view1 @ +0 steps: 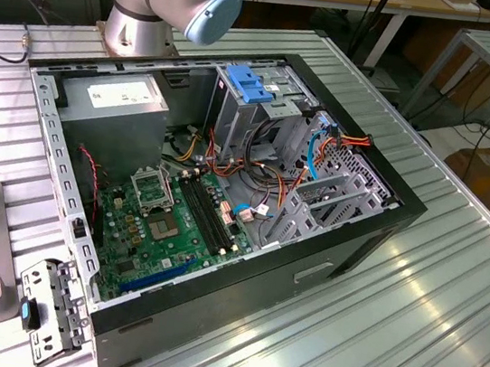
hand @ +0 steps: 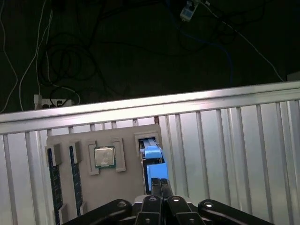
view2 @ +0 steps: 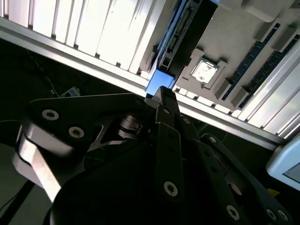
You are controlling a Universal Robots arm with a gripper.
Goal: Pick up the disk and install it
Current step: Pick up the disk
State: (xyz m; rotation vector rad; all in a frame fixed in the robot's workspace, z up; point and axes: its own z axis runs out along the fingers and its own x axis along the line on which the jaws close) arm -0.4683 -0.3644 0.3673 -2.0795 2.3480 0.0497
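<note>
The disk stands on edge in a slot of a grey parts tray; its bright blue carrier end faces my gripper. In both wrist views my gripper is shut, its two fingers pressed together with their tips near the blue end of the disk. Whether the tips pinch the blue plastic, only meet it or are clear of it I cannot tell. In the second wrist view the gripper covers the disk's near end. The open computer case lies on the table in the exterior view, with a drive cage under a blue latch.
The tray also holds a processor chip and memory sticks. It lies on a ribbed aluminium table near the edge, with dark floor and cables beyond. The arm's base stands behind the case. A metal bracket lies by the case.
</note>
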